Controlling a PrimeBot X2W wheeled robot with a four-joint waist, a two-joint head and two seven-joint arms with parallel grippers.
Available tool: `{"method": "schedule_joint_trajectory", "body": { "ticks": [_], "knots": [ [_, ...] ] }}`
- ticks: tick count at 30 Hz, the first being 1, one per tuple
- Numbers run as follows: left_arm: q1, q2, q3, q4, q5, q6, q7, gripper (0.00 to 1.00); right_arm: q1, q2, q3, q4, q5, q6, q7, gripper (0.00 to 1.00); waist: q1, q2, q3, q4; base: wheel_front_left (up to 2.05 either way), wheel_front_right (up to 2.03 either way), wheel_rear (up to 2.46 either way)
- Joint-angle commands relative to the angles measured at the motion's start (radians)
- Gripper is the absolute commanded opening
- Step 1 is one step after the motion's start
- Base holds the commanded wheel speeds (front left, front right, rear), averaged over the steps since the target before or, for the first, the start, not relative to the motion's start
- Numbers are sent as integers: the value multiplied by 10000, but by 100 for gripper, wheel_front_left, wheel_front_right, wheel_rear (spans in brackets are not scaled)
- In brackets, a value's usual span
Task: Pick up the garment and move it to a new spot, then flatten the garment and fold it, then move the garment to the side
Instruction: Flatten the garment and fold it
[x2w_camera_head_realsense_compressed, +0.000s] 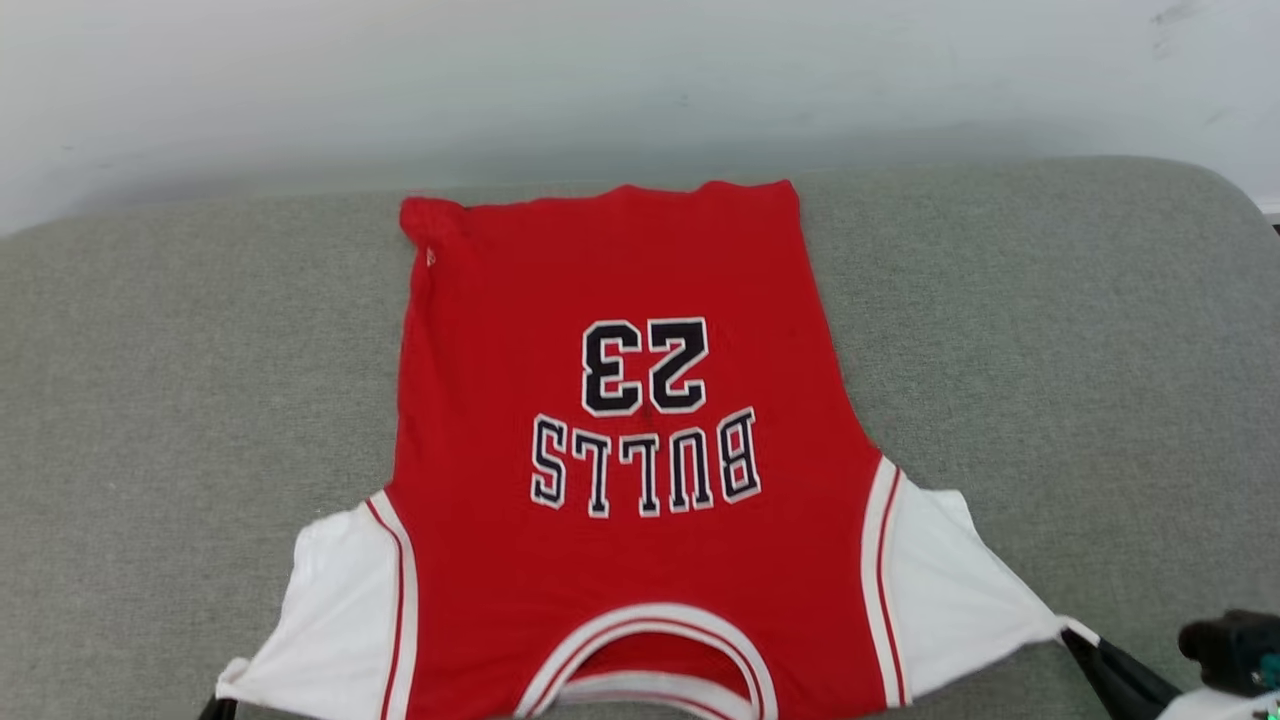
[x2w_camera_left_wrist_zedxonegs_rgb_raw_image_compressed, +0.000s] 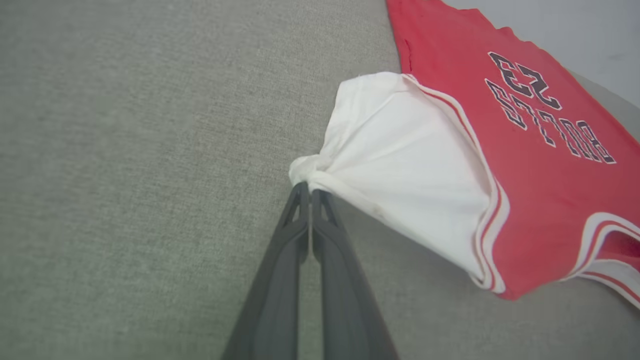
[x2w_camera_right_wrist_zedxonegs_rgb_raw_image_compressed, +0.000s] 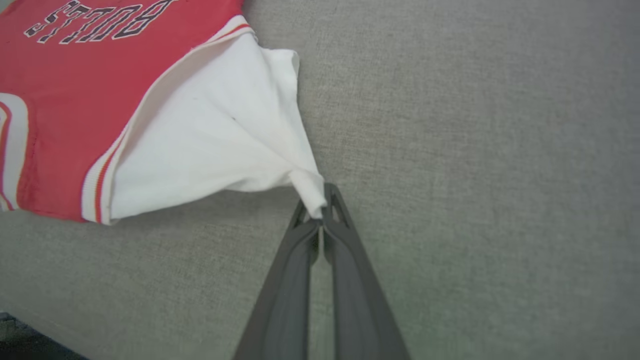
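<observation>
The left gripper rises from the bottom middle of its wrist view with both long dark fingers pressed fully together on the bunched tip of one white sleeve of the garment. The right gripper is closed the same way on the other sleeve tip. In the head view the grey cloth surface takes most of the frame below a pale wall, and the garment lies spread in the centre, print up and collar at the bottom edge. Its sleeves are drawn to taut points at the lower left and lower right, where the slanted fingers meet them.
</observation>
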Motion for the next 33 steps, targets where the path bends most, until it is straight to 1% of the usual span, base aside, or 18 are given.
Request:
{"method": "schedule_joint_trajectory", "body": {
  "ticks": [1, 5, 10, 15, 16, 17, 21, 26, 30, 33],
  "knots": [
    [267, -67, 49, 23, -103, 9, -72, 0, 399, -70, -229, -100, 2, -21, 123, 0, 2, -1, -42, 20, 0, 0, 0],
    [598, -220, 131, 106, -39, 129, -72, 0, 1238, -69, -481, -366, 67, -21, 489, 0, 2, -1, -104, 46, 0, 0, 0],
    [858, -365, 124, 210, 11, 107, -72, 0, 1828, -48, -880, -585, 226, -23, 764, 0, 2, -1, -156, 53, 0, 0, 0],
    [748, -524, 137, 159, 75, 46, -73, 0, 1943, 274, -1100, -812, 308, -21, 905, 0, 2, -1, -161, 126, 0, 0, 0],
    [715, -549, 119, 124, 128, 45, -73, 0, 1886, 331, -1213, -841, 237, -21, 863, 40, 2, -1, -165, 140, 0, 0, 0],
    [670, -575, 111, 71, 166, 56, -73, 0, 1798, 386, -1319, -896, 184, -21, 838, 100, 2, -1, -168, 156, 0, 0, 0],
    [548, -653, 96, -87, 325, 60, -73, 0, 1518, 494, -1656, -1215, 159, -18, 807, 100, 2, -1, -193, 239, 0, 0, 0],
    [398, -852, 73, -458, 684, 75, -70, 0, 874, 334, -2796, -2272, -58, -18, 866, 100, 2, -1, -193, 440, 0, 0, 0],
    [156, -981, 31, -744, 998, 127, -64, 0, -284, 304, -3612, -3215, -413, -15, 1195, 100, 2, -1, -24, 668, 0, 0, 0],
    [-111, -1048, -58, -893, 1208, 76, -64, 0, -1395, 160, -3713, -3662, -651, -15, 1867, 100, 2, -1, 220, 902, 0, 0, 0]
  ]
}}
